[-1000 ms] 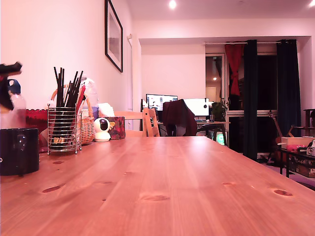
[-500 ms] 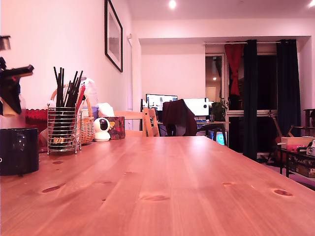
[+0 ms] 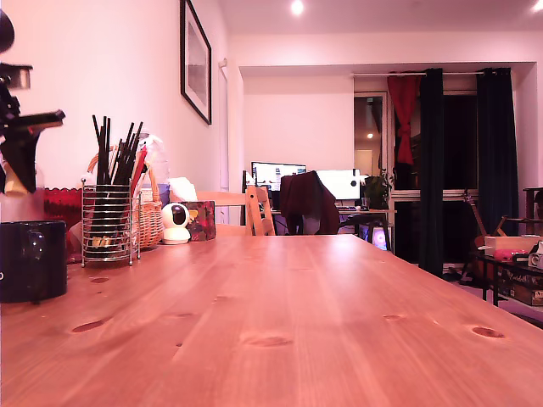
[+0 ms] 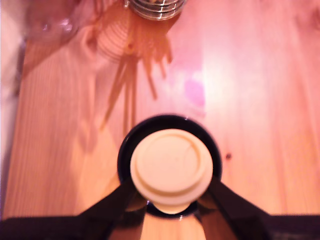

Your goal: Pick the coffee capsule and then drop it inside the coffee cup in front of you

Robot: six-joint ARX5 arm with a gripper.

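- We count one coffee capsule [image 4: 171, 167], pinched in our gripper [image 4: 171, 200].
- One coffee cup [image 4: 126, 150] sits directly beneath it.
- One wire holder [image 3: 108, 225] stands near.

Warm pinkish indoor light from a ceiling lamp [image 3: 297, 7]; glare on the table [image 4: 235, 75] beside the wire holder [image 4: 152, 7], whose shadows streak outward; wrist view soft, blurred.

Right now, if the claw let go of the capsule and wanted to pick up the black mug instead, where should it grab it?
Probably the rim of the coffee cup, coming straight down from above: it stands upright and open-topped. One finger inside, one outside, away from the handle.
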